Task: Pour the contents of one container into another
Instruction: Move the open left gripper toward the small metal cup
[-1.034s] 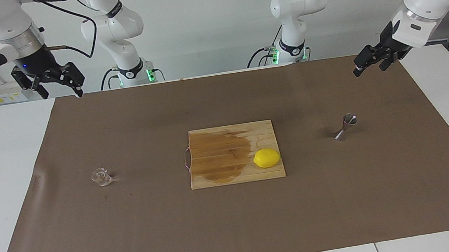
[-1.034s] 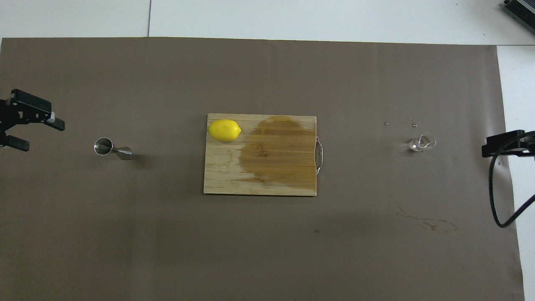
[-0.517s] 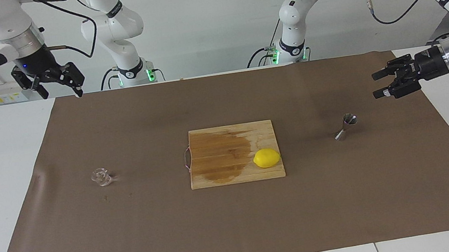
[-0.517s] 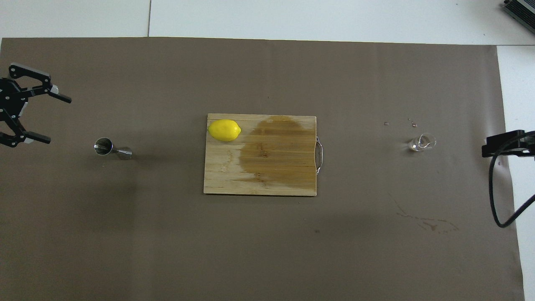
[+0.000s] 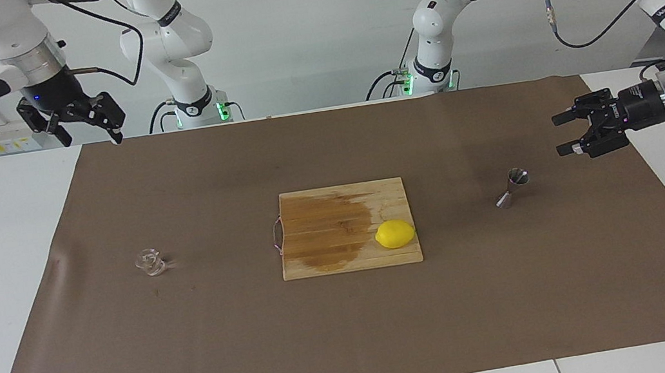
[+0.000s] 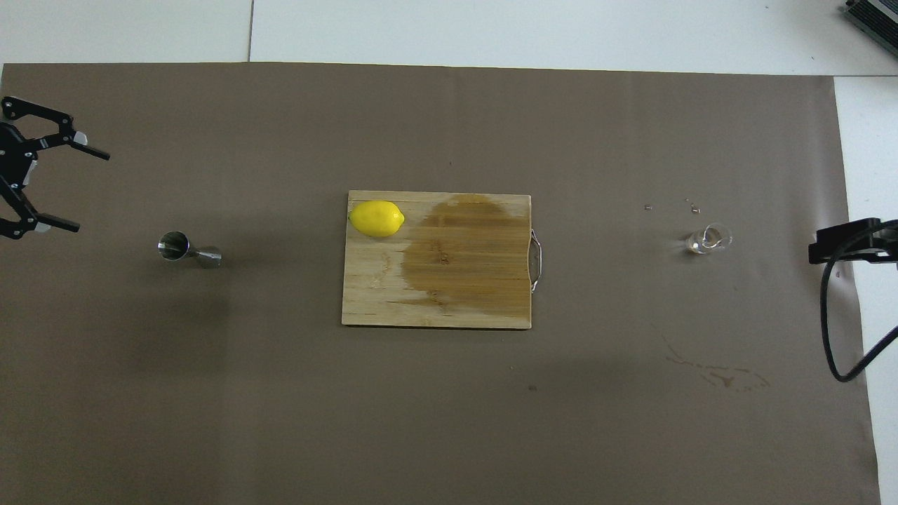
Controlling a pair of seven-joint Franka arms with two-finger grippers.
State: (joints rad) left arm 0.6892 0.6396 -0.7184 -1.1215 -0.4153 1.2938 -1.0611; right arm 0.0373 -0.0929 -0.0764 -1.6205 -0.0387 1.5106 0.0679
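The tiny clear glass vessel (image 5: pixel 150 262) stands on the brown mat toward the right arm's end; it also shows in the overhead view (image 6: pixel 708 240). The steel hourglass jigger (image 5: pixel 511 187) stands on the mat toward the left arm's end and shows in the overhead view too (image 6: pixel 186 250). My left gripper (image 5: pixel 559 134) is open and empty, held tilted in the air over the mat's edge, pointing toward the jigger and apart from it; the overhead view shows its spread fingers (image 6: pixel 91 191). My right gripper (image 5: pixel 91 137) waits open and empty, high by the middle of the mat's end edge.
A wooden cutting board (image 5: pixel 329 258) with a dark wet stain and a wire handle lies mid-mat (image 6: pixel 435 308). A yellow lemon (image 5: pixel 395 233) rests on its corner toward the left arm's end (image 6: pixel 377 218). Small stains mark the mat (image 6: pixel 722 375) near the glass vessel.
My left gripper turned from pointing straight down to a tilt toward the jigger and stayed open. The right arm, vessel and jigger have not moved.
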